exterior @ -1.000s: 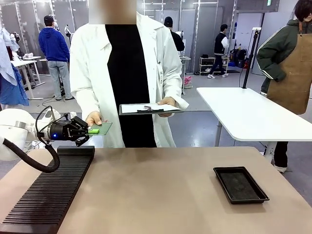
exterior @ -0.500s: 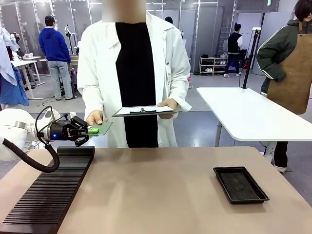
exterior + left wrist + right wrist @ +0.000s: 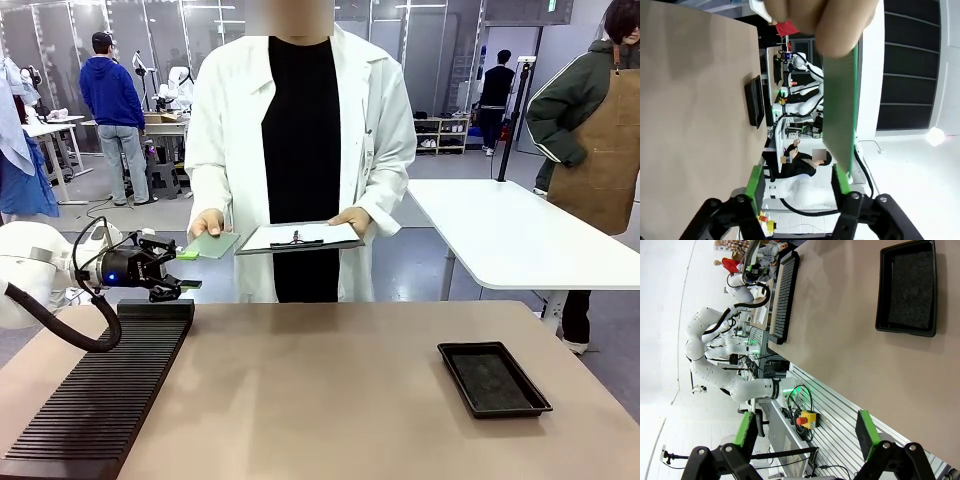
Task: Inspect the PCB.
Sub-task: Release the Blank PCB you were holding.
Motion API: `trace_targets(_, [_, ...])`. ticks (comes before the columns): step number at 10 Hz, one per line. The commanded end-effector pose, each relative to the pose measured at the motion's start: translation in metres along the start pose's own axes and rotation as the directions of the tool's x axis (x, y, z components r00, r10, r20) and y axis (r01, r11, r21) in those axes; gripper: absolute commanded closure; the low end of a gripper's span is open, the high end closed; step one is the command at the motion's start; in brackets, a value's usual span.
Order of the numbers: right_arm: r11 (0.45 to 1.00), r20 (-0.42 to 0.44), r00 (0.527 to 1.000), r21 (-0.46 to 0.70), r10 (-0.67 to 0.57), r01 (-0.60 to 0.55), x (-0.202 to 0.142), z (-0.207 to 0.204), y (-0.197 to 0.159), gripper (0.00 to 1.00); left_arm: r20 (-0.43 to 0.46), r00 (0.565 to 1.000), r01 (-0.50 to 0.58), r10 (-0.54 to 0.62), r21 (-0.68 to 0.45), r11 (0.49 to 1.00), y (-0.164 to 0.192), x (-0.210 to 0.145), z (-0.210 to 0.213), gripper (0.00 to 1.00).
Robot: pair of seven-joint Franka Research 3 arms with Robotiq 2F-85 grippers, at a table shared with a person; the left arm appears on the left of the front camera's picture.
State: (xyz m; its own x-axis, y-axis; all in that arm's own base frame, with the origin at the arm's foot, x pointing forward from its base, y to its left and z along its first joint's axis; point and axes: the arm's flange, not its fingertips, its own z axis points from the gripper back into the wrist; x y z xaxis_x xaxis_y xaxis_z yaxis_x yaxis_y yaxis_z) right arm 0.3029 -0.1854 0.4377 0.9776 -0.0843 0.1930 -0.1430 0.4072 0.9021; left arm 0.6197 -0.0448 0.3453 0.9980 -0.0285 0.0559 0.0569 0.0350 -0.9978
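Front view shows me the green circuit board held flat in the air by the person's hand, just past the tips of my left pincer and level with its upper finger. The board's near corner sits right at that finger's green pad, and I cannot tell from here whether they touch. The pincer's jaws stand wide apart and clamp nothing. On the left wrist view the board runs edge-on away from the pincer, lined up with one pad rather than in the gap, and the person's fingers pinch its far end. Beyond the board, farther from the pincer, the person's other hand holds a clipboard with white paper. Directly beneath the pincer lies a ribbed black rack on the table, and a shallow black tray sits well away across the tabletop. My right pincer is open too, with nothing between its pads. The tray is ahead of it, and the rack is farther off.
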Motion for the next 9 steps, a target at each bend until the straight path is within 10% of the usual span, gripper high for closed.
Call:
trace_targets(1, [1.000, 0.005, 1.000, 0.012, 0.015, -0.015, 0.0011, 0.0021, 0.0017, 0.00, 0.010, 1.000, 0.003, -0.003, 0.010, 1.000, -0.0070, -0.0008, -0.0022, 0.06])
trace_targets(9, [1.000, 0.005, 1.000, 0.012, 0.015, -0.015, 0.0011, 0.0021, 0.0017, 0.00, 0.000, 1.000, 0.004, -0.004, 0.001, 1.000, -0.0026, 0.0001, 0.0000, 0.00])
